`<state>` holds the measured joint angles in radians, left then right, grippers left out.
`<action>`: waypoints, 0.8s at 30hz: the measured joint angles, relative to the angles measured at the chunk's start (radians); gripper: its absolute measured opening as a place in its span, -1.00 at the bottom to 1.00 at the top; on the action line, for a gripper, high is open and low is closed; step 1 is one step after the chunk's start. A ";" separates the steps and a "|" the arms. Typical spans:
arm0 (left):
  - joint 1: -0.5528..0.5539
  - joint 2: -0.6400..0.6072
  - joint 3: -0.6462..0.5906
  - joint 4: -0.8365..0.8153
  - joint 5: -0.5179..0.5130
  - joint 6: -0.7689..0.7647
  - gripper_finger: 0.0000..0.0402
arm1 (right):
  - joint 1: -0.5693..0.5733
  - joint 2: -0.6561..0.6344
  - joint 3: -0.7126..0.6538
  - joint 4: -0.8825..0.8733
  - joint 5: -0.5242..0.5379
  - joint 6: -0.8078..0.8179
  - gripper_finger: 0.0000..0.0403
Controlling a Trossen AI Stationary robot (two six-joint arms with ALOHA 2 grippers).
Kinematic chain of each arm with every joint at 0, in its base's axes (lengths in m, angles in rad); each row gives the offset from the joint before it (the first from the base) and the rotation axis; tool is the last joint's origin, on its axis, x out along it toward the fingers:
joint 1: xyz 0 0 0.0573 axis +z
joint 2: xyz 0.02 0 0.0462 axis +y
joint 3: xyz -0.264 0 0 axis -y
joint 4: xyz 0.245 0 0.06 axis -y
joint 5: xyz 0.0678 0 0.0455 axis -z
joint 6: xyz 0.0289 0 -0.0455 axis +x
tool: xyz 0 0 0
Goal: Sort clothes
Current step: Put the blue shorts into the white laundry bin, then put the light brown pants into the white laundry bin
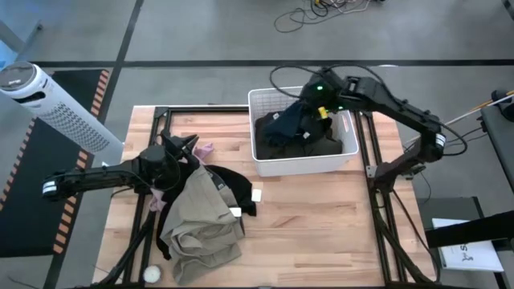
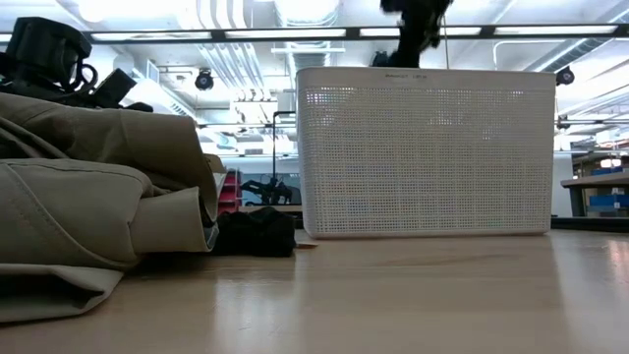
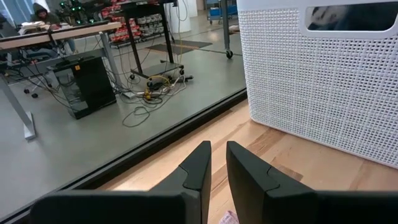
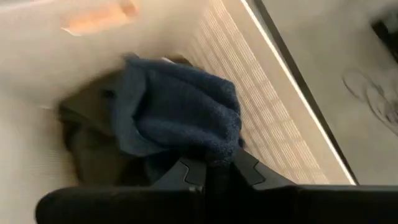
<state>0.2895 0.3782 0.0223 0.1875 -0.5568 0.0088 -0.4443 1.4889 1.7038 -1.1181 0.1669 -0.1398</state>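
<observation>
My right gripper (image 4: pixel 211 174) is shut on a dark navy-blue garment (image 4: pixel 180 112) over the white basket (image 1: pixel 265 98), also in the high view (image 1: pixel 309 103). A dark olive-green garment (image 4: pixel 84 134) lies in the basket below it. My left gripper (image 3: pixel 217 158) stands low over the table at the left, open by a narrow gap and empty, with the small pale pink garment (image 1: pixel 206 149) lying on the table beside it. The beige-khaki garment (image 1: pixel 197 221) lies heaped on the table, partly over the black garment (image 1: pixel 239 186). My right gripper pinches a bunched fold of the navy-blue garment (image 4: pixel 214 152) between its two fingers, coming from above and pointing down into the basket. The cloth bulges out past the fingertips in several layers. Its lower part hangs toward the clothes in the basket.
The basket (image 2: pixel 423 147) stands at the table's far middle, with dark clothes inside (image 1: pixel 313 143). A white ball (image 1: pixel 151 274) lies at the near left corner. Two small white tags (image 1: pixel 256 194) lie by the black garment. Bare wood lies at the near right (image 1: pixel 321 233).
</observation>
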 joint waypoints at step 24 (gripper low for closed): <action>0.000 0.019 0.000 -0.015 0.000 0.001 -0.81 | 0.029 0.106 0.255 -0.183 0.004 0.044 0.33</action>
<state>0.2893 0.3969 0.0222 0.1722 -0.5568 0.0093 -0.4155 1.5948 1.9586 -1.3010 0.1712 -0.0957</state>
